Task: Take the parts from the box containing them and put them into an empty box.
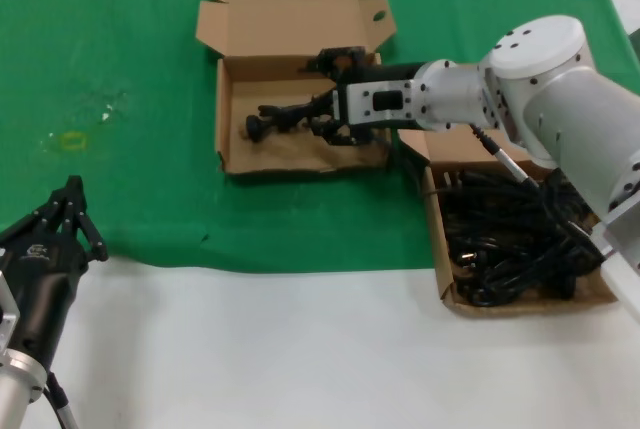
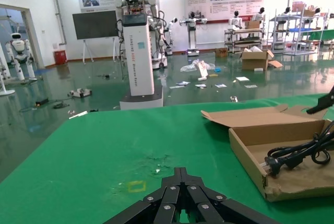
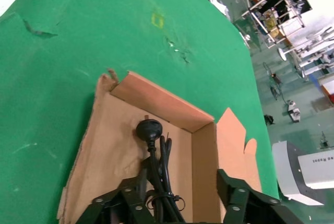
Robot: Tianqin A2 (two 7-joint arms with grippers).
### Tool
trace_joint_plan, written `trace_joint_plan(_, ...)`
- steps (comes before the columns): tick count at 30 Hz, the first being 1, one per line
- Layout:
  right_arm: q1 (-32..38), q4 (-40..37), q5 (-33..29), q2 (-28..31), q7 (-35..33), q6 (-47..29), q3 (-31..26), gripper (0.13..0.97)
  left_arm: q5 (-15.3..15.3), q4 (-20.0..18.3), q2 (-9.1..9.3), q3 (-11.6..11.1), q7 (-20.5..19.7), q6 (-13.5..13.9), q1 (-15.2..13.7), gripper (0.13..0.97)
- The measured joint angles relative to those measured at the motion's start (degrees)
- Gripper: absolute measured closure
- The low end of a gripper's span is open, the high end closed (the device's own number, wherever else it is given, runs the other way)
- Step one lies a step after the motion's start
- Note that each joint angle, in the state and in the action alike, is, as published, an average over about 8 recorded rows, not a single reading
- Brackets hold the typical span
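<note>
Right gripper (image 1: 335,109) sits over the wide box (image 1: 232,154), which lies at centre on the green cloth (image 1: 120,69), lid flap open toward the far side. Jaws spread wide, straddling a bundled black cable (image 1: 285,114) that lies on the box floor; in the right wrist view the cable (image 3: 156,156) runs up between the two fingers (image 3: 237,198), plug end pointing to the box's far-left corner. Whether the fingers touch the cable is not readable: the near end of the bundle is cut off by the frame edge and the gripper body. Wide box (image 3: 156,104) has a frayed corner in that view. Square box (image 1: 450,294) is just right of the wide one, near the robot's right side, full of tangled black cables (image 1: 510,249); the right arm covers its back-right corner and part of the lid, so that part is hidden. Left gripper (image 1: 62,224) is parked at the lower left, at the edge of the cloth, well apart from both boxes; fingers (image 2: 180,192) meet in a closed point, holding nothing. Left wrist view shows the wide box (image 2: 271,179) side-on with the cable's plug (image 2: 271,164) inside; its right part is cut off.
</note>
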Motion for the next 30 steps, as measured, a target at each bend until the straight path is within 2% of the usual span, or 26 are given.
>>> trace_joint_plan(1,0.10,-0.21,-0.05,0.00,-0.24,-0.11,0.52,0.694,0.00,0.00,0.00,0.00,0.00,0.00,0.00,0.953)
trace_joint_plan(9,1.04,-1.63,-1.47,0.50,-1.99,-1.65,6.19,0.494,0.00,0.00,0.00,0.00,0.00,0.00,0.00,0.953)
trace_joint_plan(12,0.90,-0.93,-2.14,1.36,-1.91,-2.65,8.48,0.494,0.00,0.00,0.00,0.00,0.00,0.00,0.00,0.953)
trace_joint_plan(13,0.66,-0.30,-2.38,1.78,-1.58,-2.99,9.17,0.494,0.00,0.00,0.00,0.00,0.00,0.00,0.00,0.953)
trace_joint_plan(21,-5.30,12.48,-4.37,6.91,7.19,-3.50,13.48,0.301,0.00,0.00,0.00,0.00,0.00,0.00,0.00,0.953)
trace_joint_plan(23,-6.55,15.04,-4.61,7.79,8.94,-3.19,14.06,0.286,0.00,0.00,0.00,0.00,0.00,0.00,0.00,0.953)
trace_joint_plan(30,-7.54,17.09,-4.79,8.46,10.30,-2.88,14.49,0.180,0.00,0.00,0.00,0.00,0.00,0.00,0.00,0.945)
